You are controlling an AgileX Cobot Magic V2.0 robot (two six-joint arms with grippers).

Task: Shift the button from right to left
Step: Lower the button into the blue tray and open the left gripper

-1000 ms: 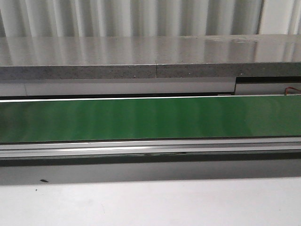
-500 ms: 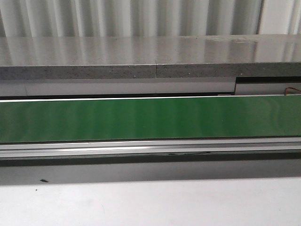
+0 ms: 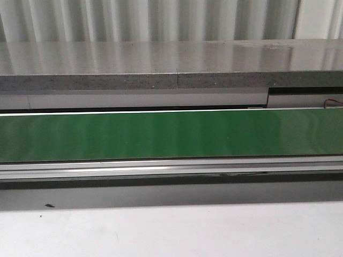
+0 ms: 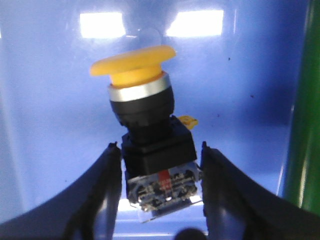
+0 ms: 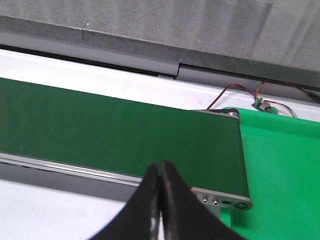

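Note:
The button [image 4: 145,125] shows only in the left wrist view: a yellow mushroom cap, a silver ring, a black collar and a translucent contact body. My left gripper [image 4: 161,150] holds it by the body, one black finger against each side, over the floor of a blue bin [image 4: 50,100]. The button points away from the wrist, slightly tilted. My right gripper [image 5: 160,167] is shut and empty, above the front rail of the green conveyor belt [image 5: 100,130] near its right end. Neither gripper nor the button shows in the front view.
The green belt [image 3: 171,134] runs across the front view, with a grey stone ledge [image 3: 161,59] behind and a white table [image 3: 171,230] in front. A green mat [image 5: 280,170] lies past the belt's end, and a small circuit board with wires [image 5: 265,106] lies at its far edge.
In the front view a small dark streak on the conveyor's front rail has shifted to the right. Nothing else differs there, but my left gripper has moved sideways and down.

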